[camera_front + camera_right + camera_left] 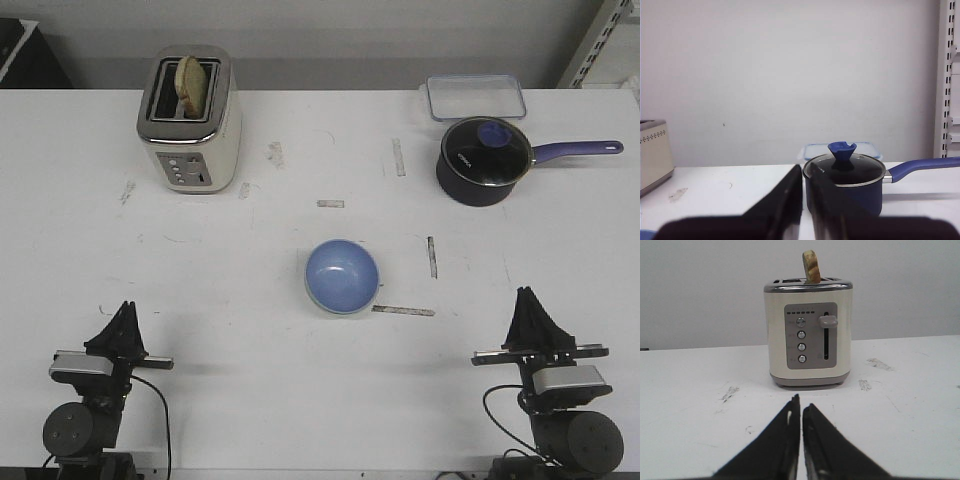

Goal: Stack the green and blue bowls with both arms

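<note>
Blue bowl mid-frame, seemingly nested in green | left gripper, right gripper clenched, empty, low corners | verify stack seated, stay clear

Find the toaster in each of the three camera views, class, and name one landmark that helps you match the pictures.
Front view: the toaster stands at the far left of the table, bread in its slot.
Left wrist view: it fills the centre, control panel facing the camera, beyond the shut left pincer.
Right wrist view: only its edge shows at the picture's left border.
Shared landmark: the white table.
</note>
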Motion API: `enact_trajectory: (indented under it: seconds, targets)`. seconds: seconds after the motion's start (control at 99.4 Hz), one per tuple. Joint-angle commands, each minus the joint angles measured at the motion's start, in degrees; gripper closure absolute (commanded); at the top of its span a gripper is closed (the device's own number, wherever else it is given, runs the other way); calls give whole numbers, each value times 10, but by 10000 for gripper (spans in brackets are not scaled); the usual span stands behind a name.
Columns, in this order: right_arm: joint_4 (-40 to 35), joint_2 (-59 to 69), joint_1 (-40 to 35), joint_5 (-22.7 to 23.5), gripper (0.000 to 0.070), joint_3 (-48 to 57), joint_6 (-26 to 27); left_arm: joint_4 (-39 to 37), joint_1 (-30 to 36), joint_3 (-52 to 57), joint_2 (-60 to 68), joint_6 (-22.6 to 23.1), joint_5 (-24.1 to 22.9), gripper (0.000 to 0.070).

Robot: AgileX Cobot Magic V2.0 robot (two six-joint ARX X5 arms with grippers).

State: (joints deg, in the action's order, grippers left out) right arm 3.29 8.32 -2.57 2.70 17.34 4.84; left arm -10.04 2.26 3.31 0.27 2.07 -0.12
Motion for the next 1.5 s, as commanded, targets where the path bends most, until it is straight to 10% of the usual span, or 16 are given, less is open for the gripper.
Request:
enact_trajectory:
  seconds: [0.0,1.489]
  targets:
    - [6,-1,0,-1,687,3,7,-7,0,-9,-1,0,0,699]
    - [-1,-13,0,-4,687,-12,3,-3,0,-26,-1,-1,1,699]
